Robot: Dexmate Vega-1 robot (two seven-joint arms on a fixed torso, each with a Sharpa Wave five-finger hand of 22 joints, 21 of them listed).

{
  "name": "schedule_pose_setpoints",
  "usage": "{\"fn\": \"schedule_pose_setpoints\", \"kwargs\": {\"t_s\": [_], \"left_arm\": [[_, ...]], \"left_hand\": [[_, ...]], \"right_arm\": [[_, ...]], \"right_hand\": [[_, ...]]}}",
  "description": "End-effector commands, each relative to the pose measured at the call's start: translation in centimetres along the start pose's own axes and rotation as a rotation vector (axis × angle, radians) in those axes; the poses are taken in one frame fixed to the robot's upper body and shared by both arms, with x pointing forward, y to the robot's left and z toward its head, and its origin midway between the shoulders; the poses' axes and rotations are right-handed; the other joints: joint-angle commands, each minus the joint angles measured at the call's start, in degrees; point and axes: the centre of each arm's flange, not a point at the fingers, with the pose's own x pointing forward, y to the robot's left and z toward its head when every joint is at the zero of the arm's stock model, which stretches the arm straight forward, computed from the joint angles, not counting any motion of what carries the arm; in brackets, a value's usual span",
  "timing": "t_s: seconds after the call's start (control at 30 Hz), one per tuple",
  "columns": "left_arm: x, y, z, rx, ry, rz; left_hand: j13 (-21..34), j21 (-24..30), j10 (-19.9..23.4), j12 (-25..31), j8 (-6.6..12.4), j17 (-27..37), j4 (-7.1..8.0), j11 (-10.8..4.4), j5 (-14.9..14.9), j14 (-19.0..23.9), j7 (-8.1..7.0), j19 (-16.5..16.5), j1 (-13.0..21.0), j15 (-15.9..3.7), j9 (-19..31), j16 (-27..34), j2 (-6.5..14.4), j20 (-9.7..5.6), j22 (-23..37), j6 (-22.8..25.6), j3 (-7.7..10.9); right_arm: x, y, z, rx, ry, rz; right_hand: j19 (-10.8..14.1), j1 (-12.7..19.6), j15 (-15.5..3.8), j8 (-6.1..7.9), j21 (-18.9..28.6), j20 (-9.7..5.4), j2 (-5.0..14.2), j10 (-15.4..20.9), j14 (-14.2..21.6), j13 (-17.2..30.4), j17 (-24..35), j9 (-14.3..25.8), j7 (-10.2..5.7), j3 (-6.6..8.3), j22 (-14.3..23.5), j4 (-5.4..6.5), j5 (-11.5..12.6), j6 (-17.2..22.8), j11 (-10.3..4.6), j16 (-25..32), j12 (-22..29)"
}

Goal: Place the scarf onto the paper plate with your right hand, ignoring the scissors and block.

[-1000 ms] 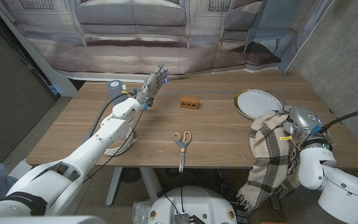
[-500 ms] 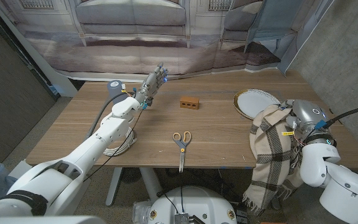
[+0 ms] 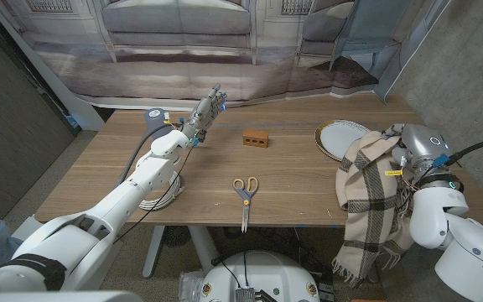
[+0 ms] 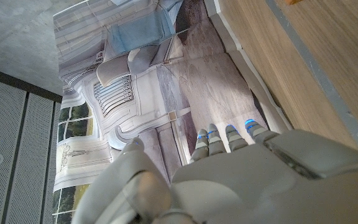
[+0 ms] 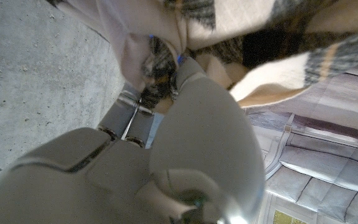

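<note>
My right hand (image 3: 409, 149) grips the scarf (image 3: 369, 197), fingers closed in its folds. It hangs just beside the paper plate (image 3: 340, 137), its tail trailing over the surface (image 3: 141, 180) edge. Lift under way; placing remains. Left hand (image 3: 206, 111) raised, fingers straight, holding nothing.

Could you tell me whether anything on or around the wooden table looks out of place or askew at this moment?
Yes: the cream and brown plaid scarf held by the right hand drapes over the wooden table's near right edge, its fringed end hanging below the tabletop, beside the white paper plate. Otherwise nothing stands out.
</note>
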Motion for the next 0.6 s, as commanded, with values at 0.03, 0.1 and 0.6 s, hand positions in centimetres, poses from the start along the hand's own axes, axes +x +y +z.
{"fn": "schedule_pose_setpoints", "kwargs": {"t_s": [0.03, 0.1, 0.6], "left_arm": [[0.0, 0.2, 0.0, 0.0, -0.002, -0.003], [-0.1, 0.2, 0.0, 0.0, -0.006, -0.002], [-0.1, 0.7, -0.4, -0.012, -0.005, 0.008]], "left_hand": [[0.3, 0.2, 0.2, 0.2, -0.12, 0.3, 0.07, -0.07, 0.3, 0.2, -0.02, -0.3, 0.0, 0.16, 0.2, 0.2, 0.5, 0.21, 0.2, 0.4, -0.35], [0.3, 0.2, 0.2, 0.2, -0.13, 0.3, 0.07, -0.12, 0.3, 0.2, 0.01, -0.3, 0.0, 0.21, 0.2, 0.2, 0.6, 0.2, 0.2, 0.4, -0.37], [0.3, 0.2, 0.3, 0.2, -0.15, 0.3, 0.08, -0.07, 0.2, 0.2, -0.05, -0.3, 0.1, 0.17, 0.2, 0.2, 0.7, 0.2, 0.3, 0.4, -0.5]], "right_arm": [[0.3, -2.3, 0.1, 0.063, -0.017, -0.004], [0.5, -2.5, 0.0, 0.096, -0.018, 0.005], [1.7, -4.0, 1.0, 0.079, -0.045, -0.006]], "right_hand": [[0.2, 3.3, -12.07, 0.19, 0.4, -8.14, 3.95, 0.2, 7.0, 6.2, 0.3, 0.1, 0.13, 1.27, -0.1, 0.68, 0.3, -0.3, 0.06, 0.0, 0.4], [0.2, 3.3, -12.08, 0.19, 0.5, -8.14, 3.97, 0.2, 7.0, 6.3, 0.3, 0.1, 0.16, 1.29, -0.1, 0.68, 0.3, -0.4, 0.01, 0.0, 0.4], [0.3, 3.1, -12.13, 0.24, 0.7, -8.13, 3.88, 0.1, 7.3, 7.5, 0.7, 0.1, 0.18, 1.5, -0.4, 0.62, 0.2, -0.3, 0.01, -0.2, 0.3]]}}
